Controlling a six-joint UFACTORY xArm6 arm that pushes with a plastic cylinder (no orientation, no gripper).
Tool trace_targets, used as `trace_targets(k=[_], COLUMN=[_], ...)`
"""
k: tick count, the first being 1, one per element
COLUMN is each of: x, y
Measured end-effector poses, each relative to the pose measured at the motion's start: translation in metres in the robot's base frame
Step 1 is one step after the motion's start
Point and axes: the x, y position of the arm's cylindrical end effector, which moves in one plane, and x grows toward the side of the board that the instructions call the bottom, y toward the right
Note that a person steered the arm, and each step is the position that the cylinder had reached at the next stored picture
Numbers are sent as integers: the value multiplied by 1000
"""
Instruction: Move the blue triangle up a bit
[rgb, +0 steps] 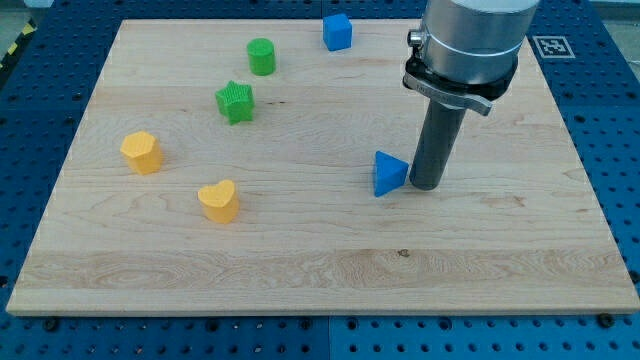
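Positioned just to the view's right of the blue triangle (389, 172), your end effector was a plain dark rod with nothing to spread or pinch; its tip (425, 187) rested on the tabletop (330, 260) beside the block's right corner, touching it or very nearly so, though you could not settle which from this angle. The blue triangle sat right of the board's centre, roughly midway between its upper and lower edges. Judged from this layout, the step in hand was the approach: the tip stood beside the block, not below it, so a push from there would send it toward the view's left. Your next move called for bringing the tip round under the block's lower side, then pushing a short way toward the view's top. Open wood lay above the triangle; the blue cube (337, 31) sat well apart near the top edge, and the green star (235, 101), green cylinder (261, 56), yellow hexagon (141, 152) and yellow heart (218, 200) lay far to the left.
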Motion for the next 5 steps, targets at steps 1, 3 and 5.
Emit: trace_targets(k=[1,3,5], x=[37,38,15], y=[-1,-51,-48])
